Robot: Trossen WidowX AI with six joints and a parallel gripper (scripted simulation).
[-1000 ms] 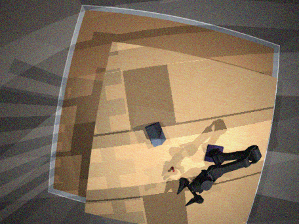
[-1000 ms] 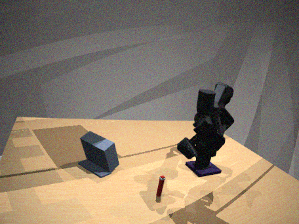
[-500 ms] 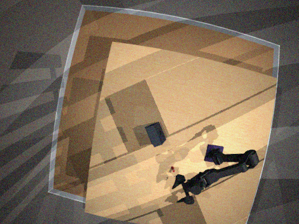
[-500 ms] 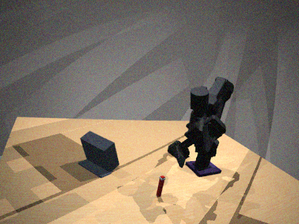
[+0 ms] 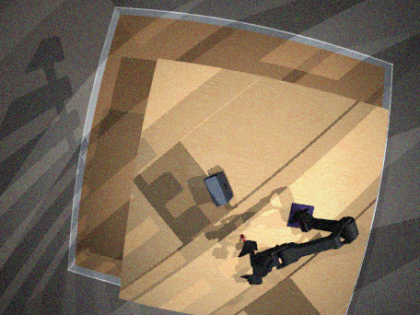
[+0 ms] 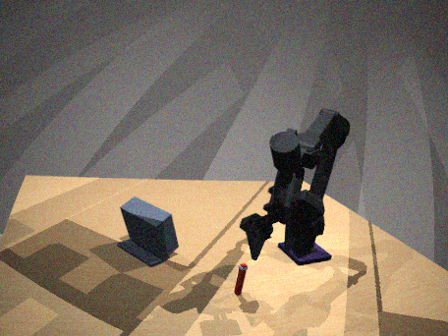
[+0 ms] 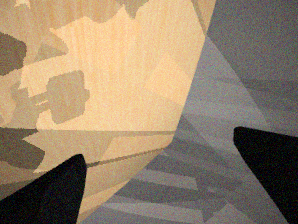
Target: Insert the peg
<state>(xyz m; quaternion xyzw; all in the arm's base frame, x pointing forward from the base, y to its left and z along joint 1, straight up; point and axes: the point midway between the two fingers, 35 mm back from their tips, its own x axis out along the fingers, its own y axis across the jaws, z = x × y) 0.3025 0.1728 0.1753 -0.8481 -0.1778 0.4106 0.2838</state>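
The red peg [image 5: 242,238] [image 6: 240,281] stands upright on the table, with a pale band near its red top. The blue-grey sloped panel [image 5: 215,191] [image 6: 148,230] stands on a flat base, well apart from the peg. I cannot make out its hole in any view. My black gripper [image 5: 242,266] [image 7: 159,144] is open wide and empty. It hangs above the table, beside the peg and higher than it in the top and exterior views. In the exterior view one finger points down above and slightly right of the peg. Neither peg nor panel shows in the wrist view.
The arm's purple base plate [image 5: 293,220] [image 6: 307,257] sits right of the peg. Wooden table [image 5: 258,115] [image 6: 98,196] [image 7: 125,75] carries patchy shadows. The wrist view shows a table edge running down between the fingers. A pale-rimmed border [image 5: 96,92] surrounds much of the table in the top view.
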